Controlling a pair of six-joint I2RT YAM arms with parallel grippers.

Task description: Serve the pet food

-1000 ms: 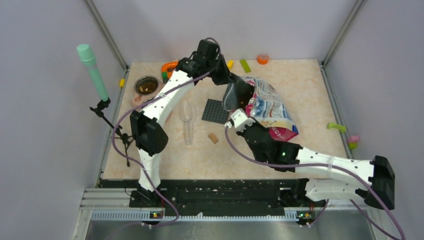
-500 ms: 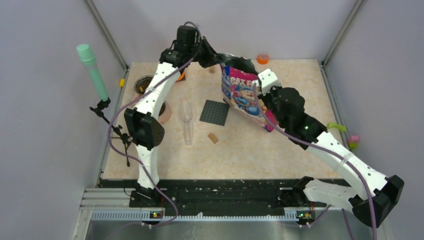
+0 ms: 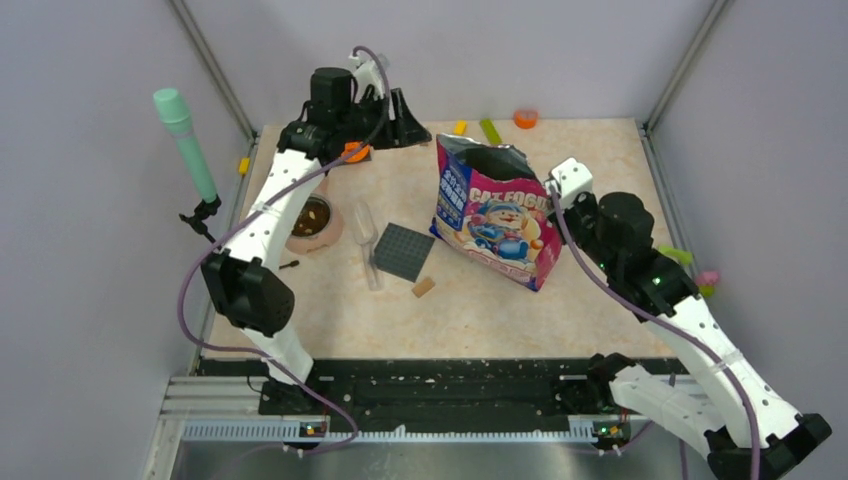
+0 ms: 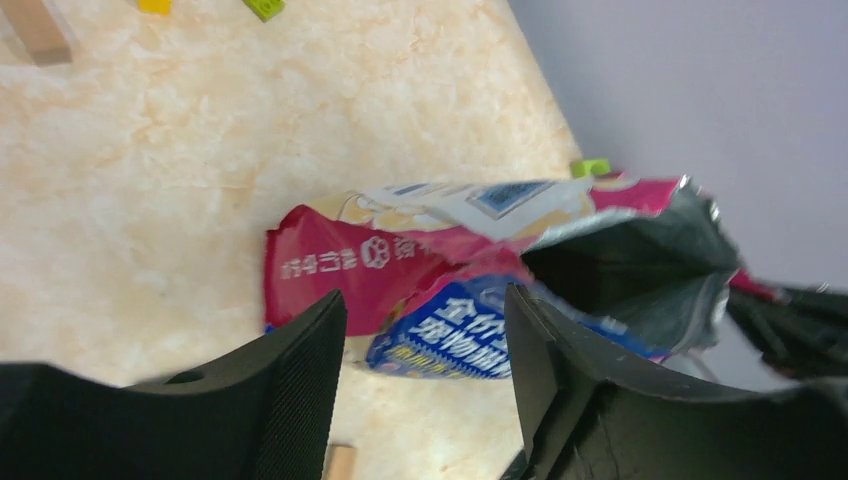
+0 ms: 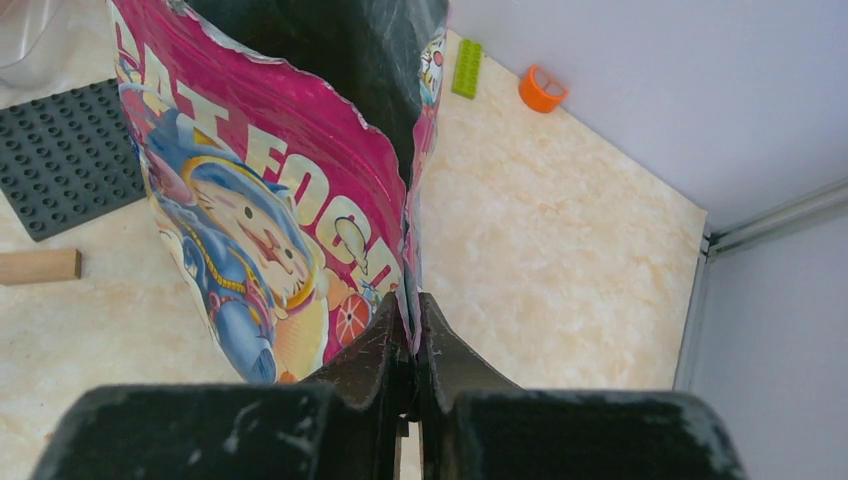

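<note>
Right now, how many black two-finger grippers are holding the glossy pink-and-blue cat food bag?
1. The right gripper pinches the side seam of the cat food bag; the left gripper hangs open, apart from the bag.

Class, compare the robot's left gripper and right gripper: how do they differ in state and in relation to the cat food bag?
The left gripper is open and empty; the right gripper is shut on the side edge of the cat food bag. The left gripper hangs apart from the bag, near its open top; the right gripper holds it upright. Both are black and two-fingered.
</note>
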